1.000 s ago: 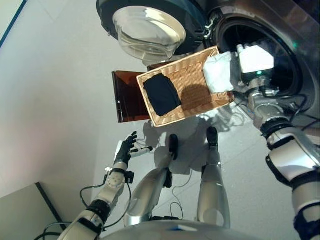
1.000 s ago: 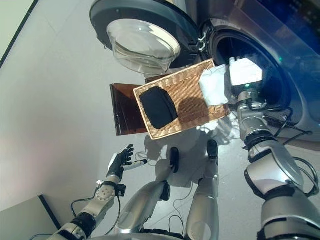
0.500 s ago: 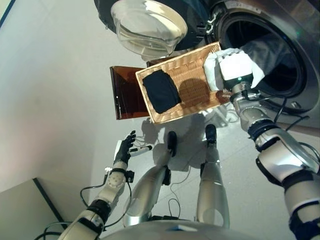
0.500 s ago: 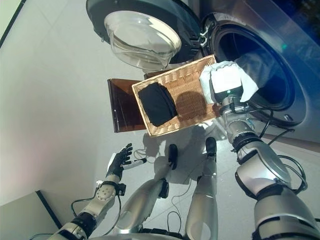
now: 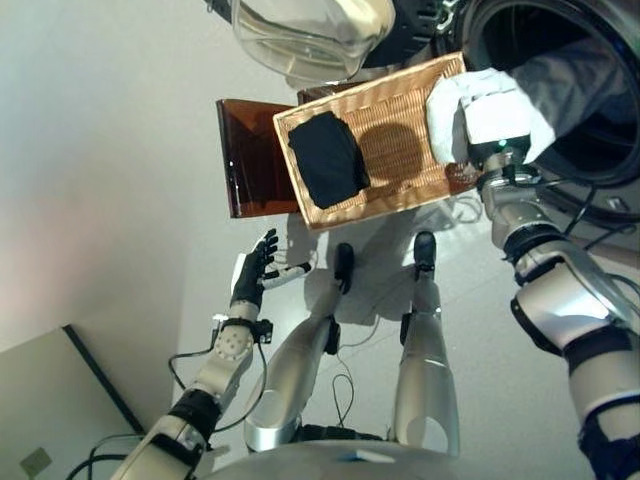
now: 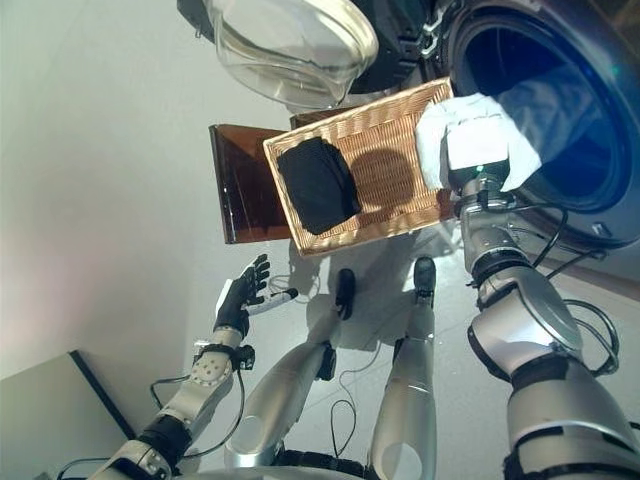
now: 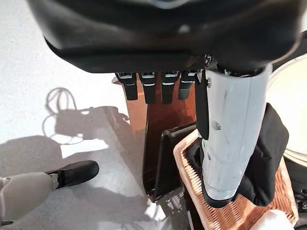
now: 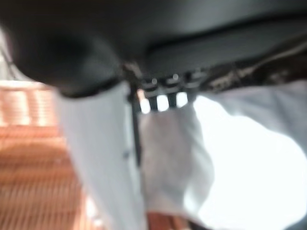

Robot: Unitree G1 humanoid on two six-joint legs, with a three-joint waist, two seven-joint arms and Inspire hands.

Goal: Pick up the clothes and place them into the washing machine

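A rectangular woven wicker basket (image 5: 400, 150) of light tan colour sits on a raised translucent brown stand in front of a front-loading washing machine with a dark round drum opening (image 6: 560, 110). The machine's round door with a clear domed glass window (image 6: 290, 45) stands swung open just beyond the basket. A folded black garment (image 5: 328, 160) lies inside the basket at the end farther from the drum. At the other end, by the rim nearest the drum opening, a crumpled white cloth (image 6: 435, 140) lies under the robot's open right hand (image 6: 480, 150), not yet grasped; the cloth spreads from over the basket's edge toward the lip of the drum, and it is not yet inside the machine. In the right wrist view the white cloth (image 8: 177, 163) shows bunched against the fingers and thumb, which are spread open. Beside the basket, on the side away from the machine, the translucent brown stand juts out from under the basket. The robot's left hand (image 5: 250, 280) hangs low and well apart from the basket, its fingers spread and straight, holding nothing.
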